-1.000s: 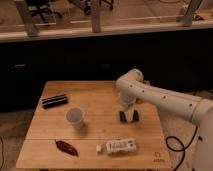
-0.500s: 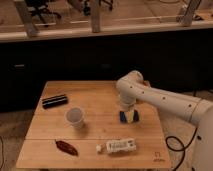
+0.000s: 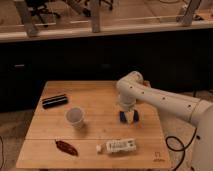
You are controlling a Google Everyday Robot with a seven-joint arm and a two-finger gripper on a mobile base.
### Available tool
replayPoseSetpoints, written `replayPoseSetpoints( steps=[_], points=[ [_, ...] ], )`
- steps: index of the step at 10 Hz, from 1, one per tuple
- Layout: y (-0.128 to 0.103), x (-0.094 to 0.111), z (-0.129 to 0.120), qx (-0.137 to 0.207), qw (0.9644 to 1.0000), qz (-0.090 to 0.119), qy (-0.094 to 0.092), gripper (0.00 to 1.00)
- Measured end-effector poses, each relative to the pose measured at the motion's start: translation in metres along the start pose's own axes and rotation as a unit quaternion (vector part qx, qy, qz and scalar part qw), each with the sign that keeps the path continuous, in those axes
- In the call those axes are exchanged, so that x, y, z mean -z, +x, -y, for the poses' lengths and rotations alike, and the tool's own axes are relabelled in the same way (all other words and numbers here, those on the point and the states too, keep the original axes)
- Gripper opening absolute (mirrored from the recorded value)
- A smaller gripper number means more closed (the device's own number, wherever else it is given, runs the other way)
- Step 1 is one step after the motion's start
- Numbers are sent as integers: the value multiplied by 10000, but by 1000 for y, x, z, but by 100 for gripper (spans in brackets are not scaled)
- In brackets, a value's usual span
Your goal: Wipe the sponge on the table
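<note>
**Camera view.** The sponge (image 3: 123, 117) lay on the surface (image 3: 102, 97), right of the middle, well apart from the cup (image 3: 75, 116), bar (image 3: 55, 100) and tube (image 3: 118, 146). The gripper (image 3: 129, 114) stood directly over the sponge, reaching down to it. Whether it was spread around the sponge or pinching it we could not tell. We judged the scene to fit either a grasp before wiping or a release after a stroke; no wiped trace showed.

Bent arm (image 3: 165, 101) holds end effector (image 3: 128, 116) down low.
</note>
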Motion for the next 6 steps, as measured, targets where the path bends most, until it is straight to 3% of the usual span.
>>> replayPoseSetpoints(
  steps=[6],
  points=[
    [0, -2, 0, 210, 9998, 36, -39, 80]
  ],
)
